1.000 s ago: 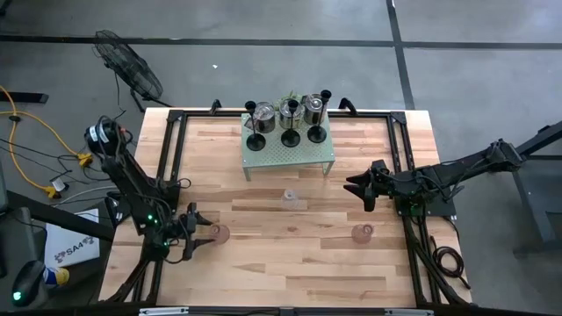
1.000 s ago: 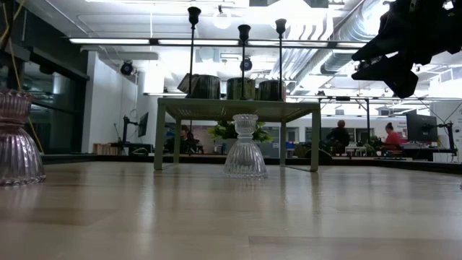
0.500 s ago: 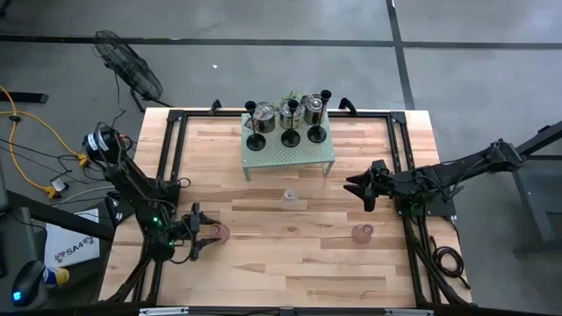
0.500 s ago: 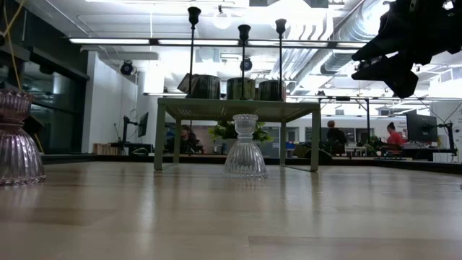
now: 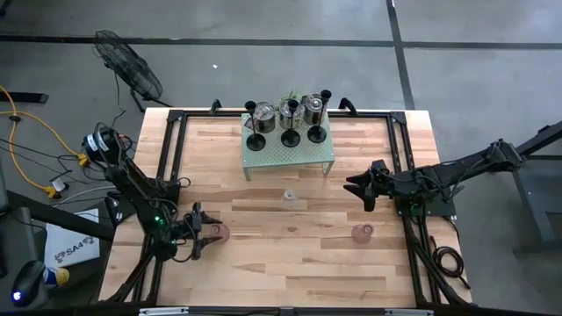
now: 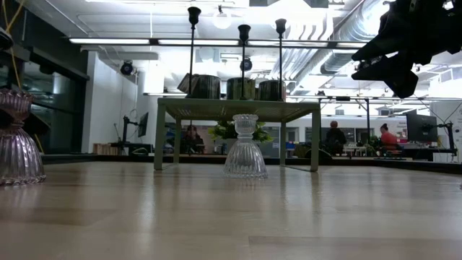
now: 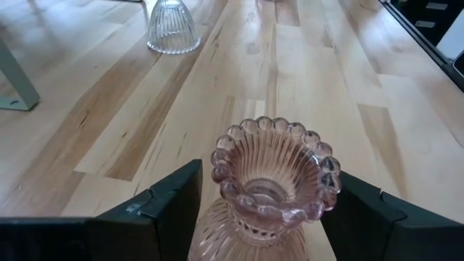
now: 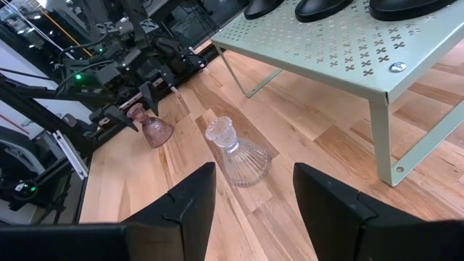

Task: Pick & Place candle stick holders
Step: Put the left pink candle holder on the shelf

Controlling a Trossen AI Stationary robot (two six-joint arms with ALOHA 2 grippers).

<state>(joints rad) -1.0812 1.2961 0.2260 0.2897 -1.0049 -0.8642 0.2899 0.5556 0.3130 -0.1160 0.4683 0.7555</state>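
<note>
Your left gripper (image 5: 198, 237) sits low over the wooden surface (image 5: 290, 263), spread wide, with a pink glass holder (image 7: 273, 187) standing upright between its fingers (image 7: 163, 210); you cannot tell whether either finger touches the glass. Farther ahead of that gripper a clear glass holder (image 5: 289, 197) stands alone on the surface. Your right gripper (image 5: 361, 187) hovers above the surface, spread and holding nothing, facing the clear holder. A second pink holder (image 5: 362, 233) stands near it, off to its side. Beyond the clear holder, the pale green rack (image 5: 290, 151) carries three black slim-stemmed holders (image 5: 291, 136) and three silver cups (image 5: 290, 111)
</note>
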